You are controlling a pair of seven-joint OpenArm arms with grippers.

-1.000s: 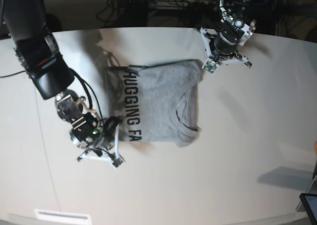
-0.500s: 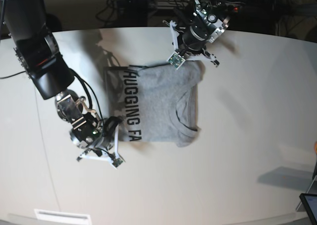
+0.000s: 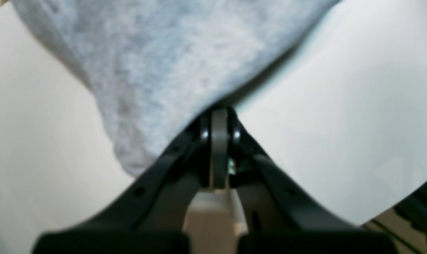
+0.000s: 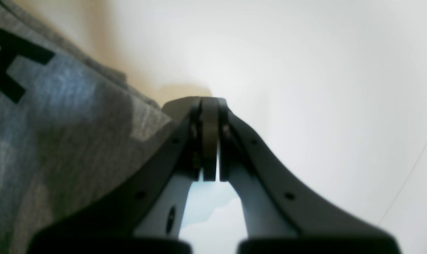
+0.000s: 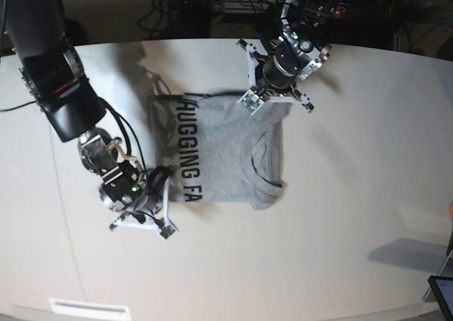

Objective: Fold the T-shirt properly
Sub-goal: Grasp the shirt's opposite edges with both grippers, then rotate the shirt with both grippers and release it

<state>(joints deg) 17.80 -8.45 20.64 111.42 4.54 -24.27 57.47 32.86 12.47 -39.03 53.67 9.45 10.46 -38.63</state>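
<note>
Since a second ago my left arm has swung in from the bare table at the shirt's far corner and now sits over the T-shirt's (image 5: 233,148) far edge; the right arm has not shifted at all.

From the base view I see the whole garment lying folded into a rough rectangle mid-table (image 5: 354,229), the strip with black lettering along its side toward my right arm and the neckline curve toward the opposite side. Its long axis runs from left to right across the table, and the lettering reads at right angles to that line. Only the wrist cameras give me the jaws up close. On the left wrist view the left gripper (image 3: 219,118) has its jaws pressed together, tips at the edge of blurred grey cloth that fills the upper frame; I cannot tell whether any fabric is pinched. On the right wrist view the right gripper (image 4: 209,106) is also closed, holding nothing, its tips just beside the shirt's lettered corner, over pale tabletop.

In the base view the left gripper (image 5: 277,88) points down at the shirt's far edge, and the right gripper (image 5: 157,183) angles in low at the near lettered corner.
</note>
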